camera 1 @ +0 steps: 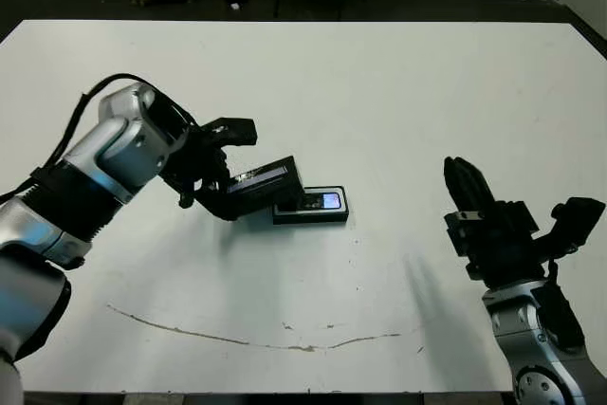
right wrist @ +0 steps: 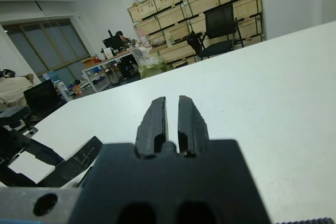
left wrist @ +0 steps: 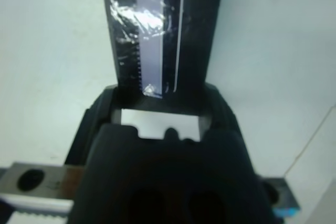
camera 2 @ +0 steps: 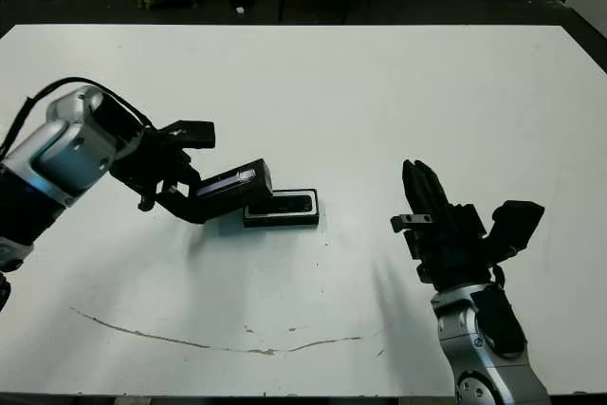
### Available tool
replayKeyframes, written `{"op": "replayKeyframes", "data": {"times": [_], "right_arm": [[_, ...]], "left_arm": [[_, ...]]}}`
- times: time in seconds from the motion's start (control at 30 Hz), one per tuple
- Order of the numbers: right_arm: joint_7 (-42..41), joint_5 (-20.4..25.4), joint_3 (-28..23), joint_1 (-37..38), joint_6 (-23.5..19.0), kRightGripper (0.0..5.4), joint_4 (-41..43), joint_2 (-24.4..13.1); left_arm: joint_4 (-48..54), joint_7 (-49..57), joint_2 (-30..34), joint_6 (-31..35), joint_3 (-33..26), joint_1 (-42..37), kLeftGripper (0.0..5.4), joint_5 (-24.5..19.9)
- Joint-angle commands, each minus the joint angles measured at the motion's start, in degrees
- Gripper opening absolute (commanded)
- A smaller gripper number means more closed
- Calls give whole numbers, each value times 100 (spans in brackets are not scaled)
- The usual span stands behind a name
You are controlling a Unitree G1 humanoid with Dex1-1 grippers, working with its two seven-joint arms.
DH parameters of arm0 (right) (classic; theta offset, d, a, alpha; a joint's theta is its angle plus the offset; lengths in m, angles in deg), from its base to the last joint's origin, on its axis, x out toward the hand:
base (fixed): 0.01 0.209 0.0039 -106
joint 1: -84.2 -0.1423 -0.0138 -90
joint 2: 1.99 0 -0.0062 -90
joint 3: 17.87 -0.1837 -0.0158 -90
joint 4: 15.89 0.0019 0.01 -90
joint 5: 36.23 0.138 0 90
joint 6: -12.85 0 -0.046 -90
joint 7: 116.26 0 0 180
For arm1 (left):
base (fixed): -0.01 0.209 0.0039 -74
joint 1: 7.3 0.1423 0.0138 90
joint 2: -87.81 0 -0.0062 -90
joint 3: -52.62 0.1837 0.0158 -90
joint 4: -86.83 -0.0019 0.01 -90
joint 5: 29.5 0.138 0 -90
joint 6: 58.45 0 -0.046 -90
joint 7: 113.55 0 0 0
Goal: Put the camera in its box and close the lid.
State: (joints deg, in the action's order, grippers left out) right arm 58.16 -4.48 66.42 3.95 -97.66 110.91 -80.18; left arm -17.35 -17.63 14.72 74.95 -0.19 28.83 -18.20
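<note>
left tool (camera 1: 237,187): we see it clamped on the lid (camera 1: 264,180), gripping the end nearer the robot's left. The left wrist view shows the lid running straight out between its fingers.
lid: tilted, held end low, far end raised over the box (camera 1: 311,208) and overlapping its left end. We can't tell whether the two touch. Glossy silvery-purple strip (left wrist: 149,30) faces up, with crinkled glare on it.
box: flat on the desk (camera 1: 398,92), near the centre, just right of the left tool. Lid not seated on it; most of the box is still uncovered.
camera (camera 1: 322,202): lying inside the box, lengthwise. We see its small bluish screen (camera 1: 330,200) lit, facing up.
right tool (camera 1: 465,182): fingers drawn close together with only a thin slit between them, holding nothing. It sits well apart from the box, to the right, above the desk and pointing away from the robot.
desk: white, with a thin brownish scuff line (camera 1: 247,337) along the near edge.
background: in the right wrist view we see stacked cardboard boxes (right wrist: 210,1), an office chair (right wrist: 220,27) and a seated person (right wrist: 119,36) far beyond the desk.
</note>
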Motion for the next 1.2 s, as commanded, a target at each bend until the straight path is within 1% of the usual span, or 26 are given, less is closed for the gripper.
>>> {"op": "replayKeyframes", "data": {"times": [0.03, 0.17, 0.27, 0.4, 0.53, 0.63, 0.8, 0.87, 1.03, 1.13, 1.2], "right_arm": [[104, 61, 39, 112, -162, 0, 46, 22], [184, 44, 73, 179, -233, 0, 136, 3], [178, 3, 98, 231, -198, 0, 146, -1], [180, 92, 106, 271, -225, 0, 179, 25], [233, 63, 126, 275, -260, 0, 227, 1], [170, 102, 111, 262, -208, 0, 171, -24], [92, 84, 108, 288, -98, 0, 102, -11], [184, 116, 108, 318, -198, 0, 173, 12], [257, 143, 112, 359, -257, 0, 242, -2], [243, 153, 95, 360, -241, 0, 200, -23], [242, 109, 108, 372, -216, 0, 199, -31]], "left_arm": [[-137, -76, -132, 75, 112, -52, 205, -79], [-161, -38, -256, 162, 188, -82, 205, -69], [-174, 57, -346, 231, 213, -57, 205, -64], [-69, 222, -378, 40, 250, 27, 205, -27], [-5, 321, -398, 3, 271, 68, 205, -36], [-48, 421, -439, 59, 279, 88, 205, -26], [-96, 647, -482, -214, 282, 150, 205, -3], [-141, 719, -513, -368, 285, 178, 205, 2], [-226, 763, -641, -334, 315, 182, 205, -6], [-201, 771, -666, -474, 367, 189, 205, 36], [-224, 761, -675, -697, 397, 204, 205, 58]]}}
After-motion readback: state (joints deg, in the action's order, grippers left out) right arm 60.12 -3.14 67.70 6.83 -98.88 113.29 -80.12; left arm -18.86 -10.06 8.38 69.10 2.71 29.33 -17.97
